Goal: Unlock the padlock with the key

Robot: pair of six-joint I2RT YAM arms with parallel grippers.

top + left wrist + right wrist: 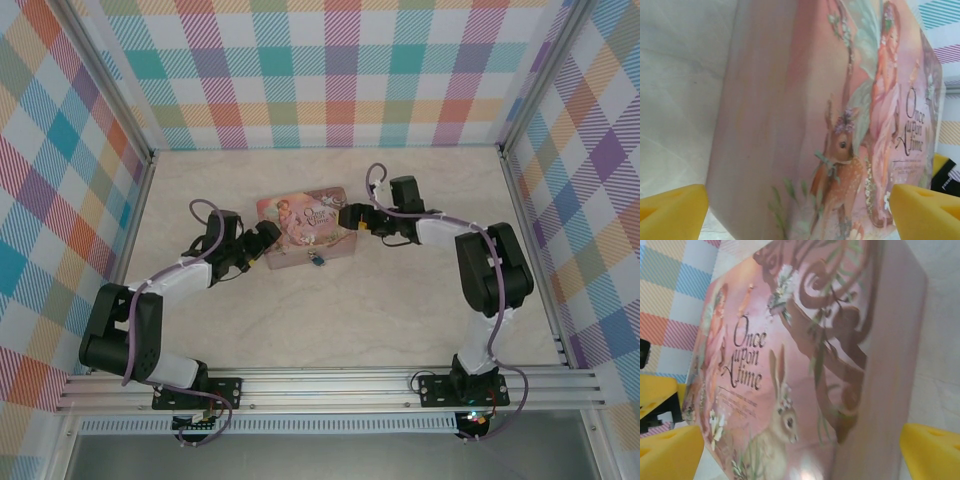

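Left gripper [266, 239] is spread wide at one end of the tin [300, 215], right gripper [346, 215] spread wide at the other; I see the padlock [316, 260] between them.

The left gripper [262, 240], on its bent white-and-black arm, sits at the left end of the pink picture tin [300, 215], yellow fingers [670, 212] spread wide. The right gripper [352, 217] faces the tin's right end, jaws equally wide.

From my station I count one pink tin [300, 215], one small blue padlock [316, 260] and two grippers: left gripper [269, 236], right gripper [346, 216].
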